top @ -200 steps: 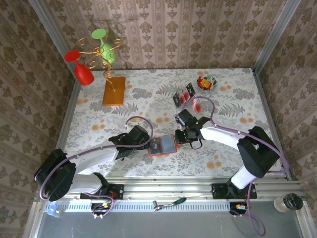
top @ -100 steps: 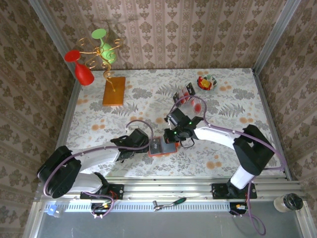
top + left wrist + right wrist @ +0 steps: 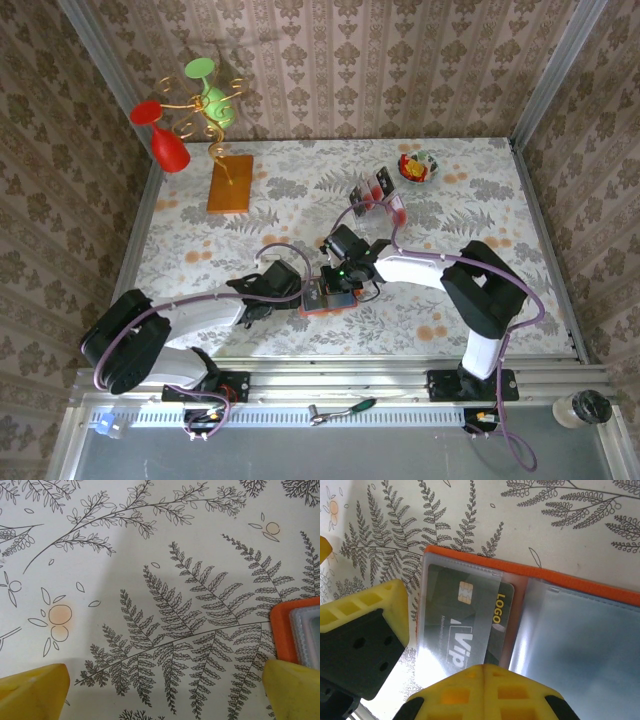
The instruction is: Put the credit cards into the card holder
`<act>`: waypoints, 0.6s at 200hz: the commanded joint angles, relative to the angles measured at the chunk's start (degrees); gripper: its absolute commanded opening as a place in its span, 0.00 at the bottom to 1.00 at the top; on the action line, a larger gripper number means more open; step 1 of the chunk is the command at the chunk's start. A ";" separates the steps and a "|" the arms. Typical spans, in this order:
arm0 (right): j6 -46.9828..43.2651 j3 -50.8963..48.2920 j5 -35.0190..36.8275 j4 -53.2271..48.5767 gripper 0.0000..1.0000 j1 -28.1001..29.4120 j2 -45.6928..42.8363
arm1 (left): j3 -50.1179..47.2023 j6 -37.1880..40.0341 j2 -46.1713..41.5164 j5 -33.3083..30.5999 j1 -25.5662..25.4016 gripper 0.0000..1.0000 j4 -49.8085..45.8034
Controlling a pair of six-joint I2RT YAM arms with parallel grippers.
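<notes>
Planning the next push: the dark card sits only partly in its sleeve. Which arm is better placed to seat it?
Right, probably. The right pincer is directly over the card in the card holder; the left pincer is open over the table beside the holder's edge, off the card.

right end effector — leftward, over card holder

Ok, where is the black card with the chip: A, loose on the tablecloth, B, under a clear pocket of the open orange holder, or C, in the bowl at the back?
B: the right wrist view shows the black card tucked behind clear plastic inside the open card holder.
</notes>
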 commanded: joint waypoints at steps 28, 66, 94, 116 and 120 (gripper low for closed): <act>0.68 1.60 -0.76 0.33 0.00 0.38 2.13 | 0.64 -1.40 2.24 -1.29 0.49 1.00 -3.16; 0.64 1.87 -0.82 0.35 0.00 0.36 3.41 | 1.86 -1.17 4.66 -0.80 0.54 0.98 -4.25; 0.83 1.92 -1.06 0.59 0.00 0.48 4.30 | 2.19 -0.98 6.00 -0.09 0.53 0.95 -3.69; 1.11 2.08 -1.29 0.91 0.00 0.68 4.82 | 2.12 -0.85 6.02 0.25 0.45 0.94 -2.96; 1.22 2.10 -1.37 0.86 0.00 0.75 4.93 | 2.10 -0.80 6.01 0.29 0.43 0.93 -2.87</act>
